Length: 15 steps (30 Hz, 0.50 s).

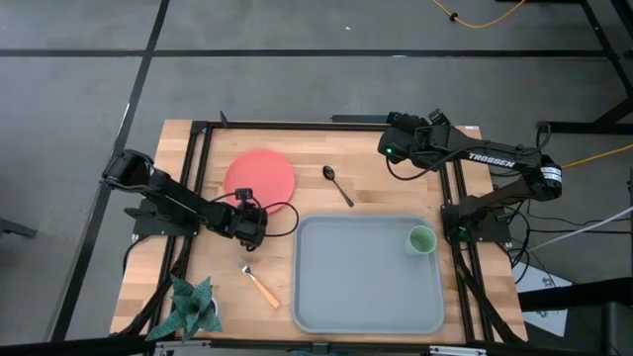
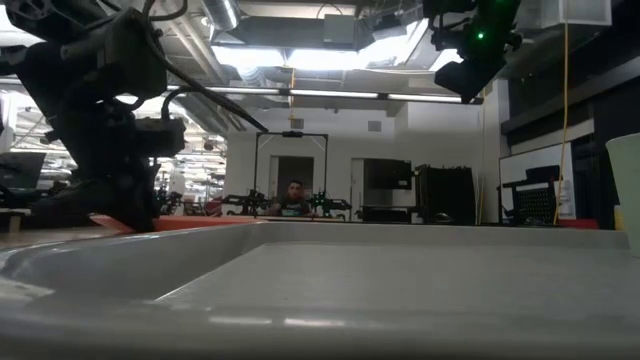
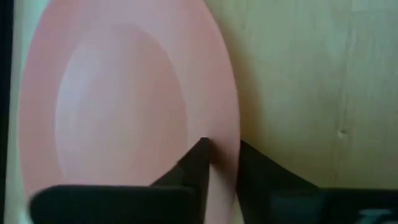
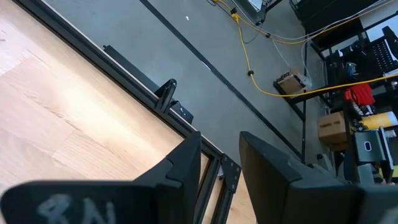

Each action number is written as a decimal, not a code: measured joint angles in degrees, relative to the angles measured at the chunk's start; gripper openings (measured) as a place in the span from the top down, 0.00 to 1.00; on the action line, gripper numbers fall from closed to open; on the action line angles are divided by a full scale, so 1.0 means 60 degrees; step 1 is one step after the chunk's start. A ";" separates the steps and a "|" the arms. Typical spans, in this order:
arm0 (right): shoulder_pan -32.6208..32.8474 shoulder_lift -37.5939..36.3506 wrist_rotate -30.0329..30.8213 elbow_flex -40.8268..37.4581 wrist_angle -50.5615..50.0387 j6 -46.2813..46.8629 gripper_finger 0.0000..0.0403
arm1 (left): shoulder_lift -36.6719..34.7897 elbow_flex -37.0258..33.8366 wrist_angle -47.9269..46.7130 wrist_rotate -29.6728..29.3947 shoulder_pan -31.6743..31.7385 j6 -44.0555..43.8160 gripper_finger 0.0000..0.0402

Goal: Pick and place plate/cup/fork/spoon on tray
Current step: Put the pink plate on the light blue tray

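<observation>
Your left claw (image 1: 247,201) sat at the plate (image 1: 261,174) rim, one finger over it and one outside. The tray (image 1: 368,297) rim stood just beside it. The fork (image 1: 259,282) lay nearby. The spoon (image 1: 337,184) and cup (image 1: 422,239) were well apart.
</observation>
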 joint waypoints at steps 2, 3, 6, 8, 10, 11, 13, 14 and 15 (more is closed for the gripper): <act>0.0004 0.0003 0.0000 -0.0002 -0.0001 0.0000 0.71 | 0.0023 -0.0009 0.0101 -0.0209 0.0026 -0.0312 0.96; 0.0004 0.0003 0.0000 0.0000 -0.0001 0.0000 0.71 | 0.0012 -0.0007 0.0141 -0.0273 0.0032 -0.0440 0.97; 0.0004 0.0003 0.0000 0.0000 -0.0010 -0.0008 0.71 | 0.0023 0.0158 -0.0038 -0.0391 0.0015 -0.0726 0.99; 0.0004 0.0003 -0.0004 0.0000 -0.0012 -0.0026 0.71 | 0.0031 0.0531 -0.0362 -0.0413 -0.0011 -0.0660 0.99; 0.0004 0.0003 -0.0001 -0.0001 -0.0028 -0.0029 0.71 | 0.0028 0.1143 -0.1023 -0.0622 -0.0149 -0.0433 0.99; 0.0004 0.0001 -0.0004 0.0000 -0.0047 -0.0029 0.71 | 0.0027 0.1516 -0.1412 -0.0667 -0.0237 -0.0290 1.00; 0.0004 0.0003 -0.0018 -0.0004 -0.0065 -0.0015 0.71 | 0.0023 0.2270 -0.2171 -0.0847 -0.0439 -0.0017 1.00; 0.0004 0.0003 -0.0068 -0.0002 -0.0070 -0.0012 0.71 | 0.0023 0.2615 -0.2439 -0.0893 -0.0543 0.0135 1.00; 0.0004 0.0002 -0.0142 -0.0002 -0.0070 -0.0011 0.71 | 0.0023 0.2950 -0.2645 -0.0966 -0.0669 0.0313 1.00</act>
